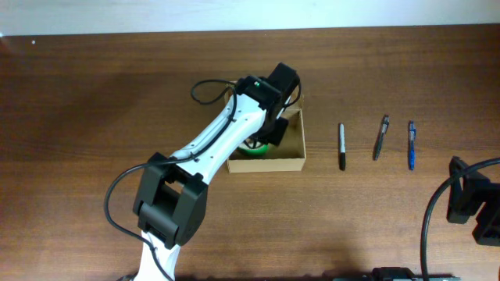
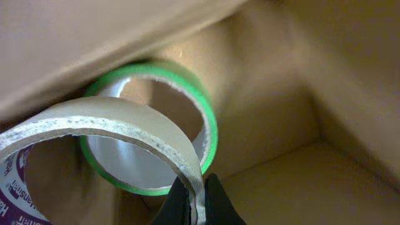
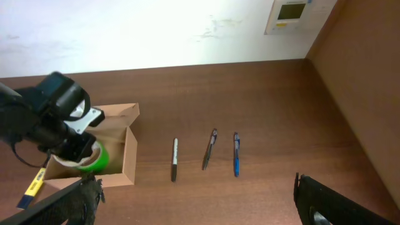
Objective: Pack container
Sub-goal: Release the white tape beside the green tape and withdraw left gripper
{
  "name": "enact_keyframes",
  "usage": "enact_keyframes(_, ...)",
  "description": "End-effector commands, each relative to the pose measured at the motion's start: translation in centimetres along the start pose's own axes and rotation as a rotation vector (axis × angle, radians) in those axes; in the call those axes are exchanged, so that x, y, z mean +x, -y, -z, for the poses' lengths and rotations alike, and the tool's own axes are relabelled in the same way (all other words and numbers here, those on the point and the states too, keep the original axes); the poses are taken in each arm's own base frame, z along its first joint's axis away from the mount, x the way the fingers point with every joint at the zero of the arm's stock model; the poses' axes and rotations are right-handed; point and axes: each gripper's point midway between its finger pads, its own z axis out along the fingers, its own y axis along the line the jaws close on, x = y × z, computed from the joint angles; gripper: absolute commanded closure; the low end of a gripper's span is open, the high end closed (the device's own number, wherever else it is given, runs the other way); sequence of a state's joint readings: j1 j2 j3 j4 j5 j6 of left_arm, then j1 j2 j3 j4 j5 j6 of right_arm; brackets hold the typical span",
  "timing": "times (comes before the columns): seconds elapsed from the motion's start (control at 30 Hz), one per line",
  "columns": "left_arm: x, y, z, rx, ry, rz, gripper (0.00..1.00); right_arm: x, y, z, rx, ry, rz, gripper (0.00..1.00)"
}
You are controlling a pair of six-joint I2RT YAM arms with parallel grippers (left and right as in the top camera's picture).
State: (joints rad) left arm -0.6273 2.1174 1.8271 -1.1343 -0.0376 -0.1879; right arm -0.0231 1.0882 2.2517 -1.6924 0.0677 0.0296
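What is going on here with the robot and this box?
The left gripper pinches the wall of a beige tape roll and holds it inside the container, beside a green tape roll already there. A black marker, a dark pen and a blue pen lie on the table outside it. The right gripper is open and empty.

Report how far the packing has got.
Done: the green tape roll sits inside the container. In hand: the left gripper pinches the wall of a tan tape roll, held down inside the container. Left: the black marker, the grey pen and the blue pen lie on the table, right of the container.
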Motion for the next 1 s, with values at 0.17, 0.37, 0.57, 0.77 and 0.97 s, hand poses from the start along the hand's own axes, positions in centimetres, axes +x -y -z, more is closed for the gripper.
enact_keyframes(0.17,0.9,-0.6,-0.3,-0.013,-0.005,0.027,0.98,0.1,0.2,0.1,0.010,0.000,0.000,0.01)
enact_keyframes(0.37,0.6,-0.6,-0.4,-0.011,0.004,0.027,0.61,0.1,0.2,0.1,0.010,0.000,0.000,0.01)
enact_keyframes(0.57,0.1,-0.5,0.1,-0.006,0.028,0.027,0.44,0.1,0.2,0.1,0.010,0.000,0.000,0.01)
enact_keyframes(0.77,-2.3,-0.8,7.0,0.014,0.154,0.027,0.44,0.1,0.2,0.1,0.010,-0.001,0.000,0.01)
enact_keyframes(0.97,-4.1,-3.0,22.3,0.011,0.463,0.074,0.40,0.1,0.2,0.0,0.010,-0.004,0.000,0.01)
